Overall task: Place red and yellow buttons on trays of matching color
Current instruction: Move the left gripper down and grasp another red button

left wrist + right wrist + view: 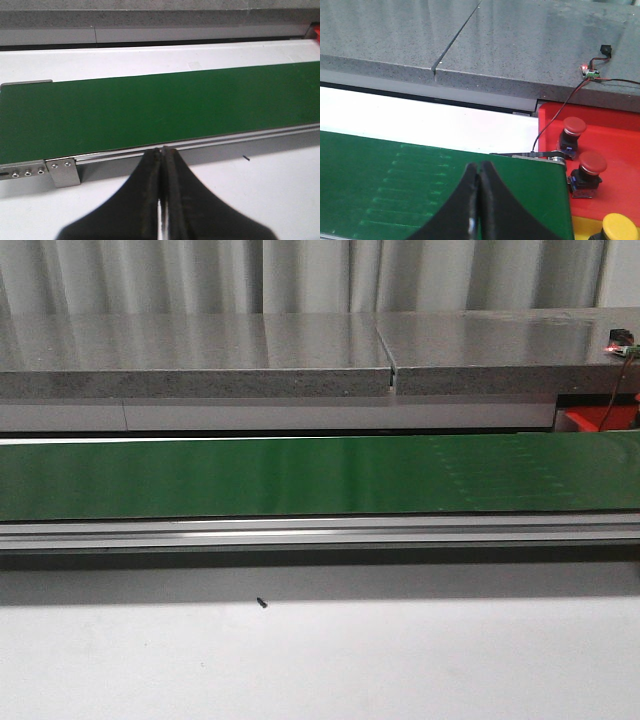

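Judging by their rigid domed caps, the red buttons (575,131) in the red tray (620,135) look light, best gripped below the cap, while both tools (163,152) (479,167) sit pressed together, empty.

Workshop: green conveyor belt (320,476)

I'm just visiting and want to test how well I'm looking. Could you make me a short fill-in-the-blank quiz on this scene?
1. The long conveyor belt across the middle is coloured ____.
2. In the right wrist view, ____ red buttons stand on the red tray.
3. The left gripper and right gripper both have their fingers ____.
4. The button at the corner of the right wrist view has a ____ cap.

Missing words: green; two; shut; yellow
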You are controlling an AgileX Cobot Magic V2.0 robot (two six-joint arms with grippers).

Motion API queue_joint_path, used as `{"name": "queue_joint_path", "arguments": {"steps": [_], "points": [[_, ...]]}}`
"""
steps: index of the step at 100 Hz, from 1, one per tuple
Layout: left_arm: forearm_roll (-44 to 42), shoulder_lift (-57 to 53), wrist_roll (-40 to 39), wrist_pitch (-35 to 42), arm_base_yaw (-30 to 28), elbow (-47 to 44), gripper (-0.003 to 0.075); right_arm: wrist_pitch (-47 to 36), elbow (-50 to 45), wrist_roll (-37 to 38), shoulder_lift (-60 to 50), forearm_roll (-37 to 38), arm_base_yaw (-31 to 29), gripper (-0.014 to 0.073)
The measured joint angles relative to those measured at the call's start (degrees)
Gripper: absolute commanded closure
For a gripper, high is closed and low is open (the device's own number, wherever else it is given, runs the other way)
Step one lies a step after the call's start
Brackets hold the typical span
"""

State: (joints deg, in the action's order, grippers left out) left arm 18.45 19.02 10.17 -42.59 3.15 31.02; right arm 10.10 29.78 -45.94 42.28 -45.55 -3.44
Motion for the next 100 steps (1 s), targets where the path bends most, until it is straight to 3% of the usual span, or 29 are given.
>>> {"name": "queue_joint_path", "arguments": {"steps": [24,49,87,93,100], "points": [[-6.31,6.53,-10.17,4.59,0.0,0.0,0.0741,-0.22,0.0,-0.08,0.0,0.0,0.0,0.066],[-7.11,19.8,-11.23,8.79,-1.12,3.87,0.0741,-0.22,0.0,-0.08,0.0,0.0,0.0,0.066],[-7.54,42.48,-11.43,9.78,-18.16,17.71,0.0736,-0.22,0.0,-0.08,0.0,0.0,0.0,0.066],[-7.32,46.21,-11.43,9.78,-20.34,20.15,0.0696,-0.22,0.0,-0.08,0.0,0.0,0.0,0.066],[-7.18,50.52,-11.43,9.78,-22.5,22.87,0.0591,-0.22,0.0,-0.08,0.0,0.0,0.0,0.066]]}}
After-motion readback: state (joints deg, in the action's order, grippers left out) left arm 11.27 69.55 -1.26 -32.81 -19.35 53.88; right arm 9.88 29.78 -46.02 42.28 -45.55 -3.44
